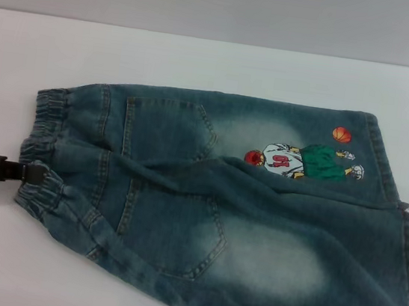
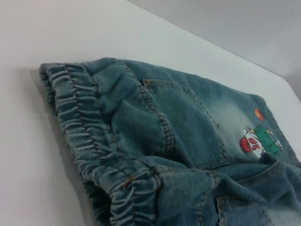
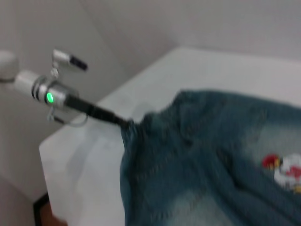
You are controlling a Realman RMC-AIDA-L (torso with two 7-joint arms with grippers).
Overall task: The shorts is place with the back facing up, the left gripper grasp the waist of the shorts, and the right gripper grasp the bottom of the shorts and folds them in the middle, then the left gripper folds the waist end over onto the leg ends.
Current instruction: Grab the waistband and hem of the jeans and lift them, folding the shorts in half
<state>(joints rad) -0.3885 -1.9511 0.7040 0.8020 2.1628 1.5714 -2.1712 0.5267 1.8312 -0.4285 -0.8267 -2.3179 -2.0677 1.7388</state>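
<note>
Your left tool (image 1: pixel 32 173) meets the waist of the shorts (image 1: pixel 46 143), its tips at the gathered band; they pinch it. Beyond it the shorts (image 1: pixel 241 218) lie back-up on the white worktop (image 1: pixel 201 62), leg ends (image 1: pixel 402 254) to the right. Only your right wrist view shows your left arm's green-lit wrist (image 3: pixel 48 97); your right tool is out of sight.

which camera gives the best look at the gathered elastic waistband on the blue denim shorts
The left wrist view: the gathered elastic waistband fills its foreground, puckers and stitching plain. The head view shows the whole band edge-on, with the black left gripper at it. The right wrist view shows it blurred.
</note>
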